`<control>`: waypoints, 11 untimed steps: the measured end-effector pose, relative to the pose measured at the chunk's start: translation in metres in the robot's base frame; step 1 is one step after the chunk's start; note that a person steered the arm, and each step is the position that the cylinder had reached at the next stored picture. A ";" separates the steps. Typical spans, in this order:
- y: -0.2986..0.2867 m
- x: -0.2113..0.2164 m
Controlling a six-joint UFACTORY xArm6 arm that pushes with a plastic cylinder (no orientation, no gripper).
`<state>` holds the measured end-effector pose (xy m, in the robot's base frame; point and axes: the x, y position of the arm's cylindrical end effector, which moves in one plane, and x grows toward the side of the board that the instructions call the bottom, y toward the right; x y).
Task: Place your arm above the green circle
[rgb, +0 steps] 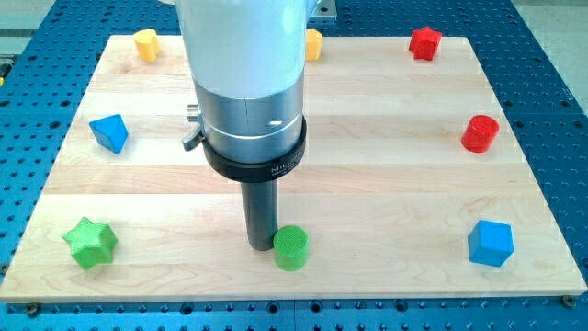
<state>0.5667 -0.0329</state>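
The green circle (291,247) is a short green cylinder near the view's bottom centre of the wooden board (367,184). My tip (260,245) is down on the board just to the left of the green circle, touching or almost touching its left side. The rod rises from there into the large white and silver arm body, which hides the board's upper middle.
A green star (90,243) lies at the bottom left. A blue block (109,133) lies at the left and a blue cube (490,243) at the bottom right. A red cylinder (480,133) and a red star (424,42) lie at the right. A yellow block (146,43) lies at the top left, and another yellow block (313,43) is partly hidden at the top.
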 end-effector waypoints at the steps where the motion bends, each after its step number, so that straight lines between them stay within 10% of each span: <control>1: 0.000 0.000; 9: -0.019 -0.072; 11: 0.064 -0.079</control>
